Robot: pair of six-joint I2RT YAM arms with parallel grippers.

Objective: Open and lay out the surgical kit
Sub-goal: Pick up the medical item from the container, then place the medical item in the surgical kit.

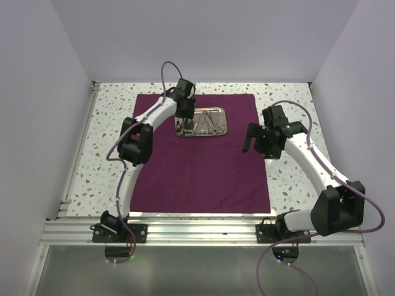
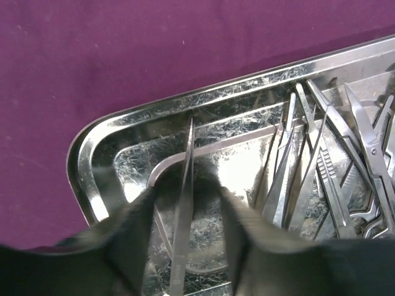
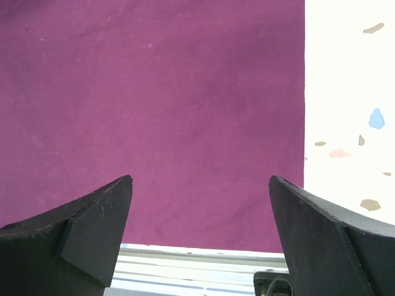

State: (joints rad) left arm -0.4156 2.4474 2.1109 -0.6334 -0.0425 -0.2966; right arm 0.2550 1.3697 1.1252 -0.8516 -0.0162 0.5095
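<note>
Two grippers in play, so starting on the left: the left gripper [image 2: 188, 200] is down in the steel tray [image 2: 108, 132] with its fingers apart, straddling one slim pair of tweezers [image 2: 187, 166] that runs straight out ahead between them. I can't see either pad touching it yet. To do this pick well I'd keep the tweezers centred in the gap, squeeze square across them, stay low without scraping the tray floor, then lift straight up. Thin polished steel will probably swivel or slip out of a crooked pinch. The rest of the instruments [image 2: 333, 179] are bunched just right of that gripper, overlapping each other, so drifting that way risks snagging them. The right gripper [image 3: 200, 185] hangs wide open with nothing in it. The purple cloth [image 3: 154, 92] is spread flat below and ahead of it, with the cloth's edge off to its right. Past that edge is the speckled white table [image 3: 345, 74], and plain pale walls [image 1: 203, 37] box the whole thing in.
</note>
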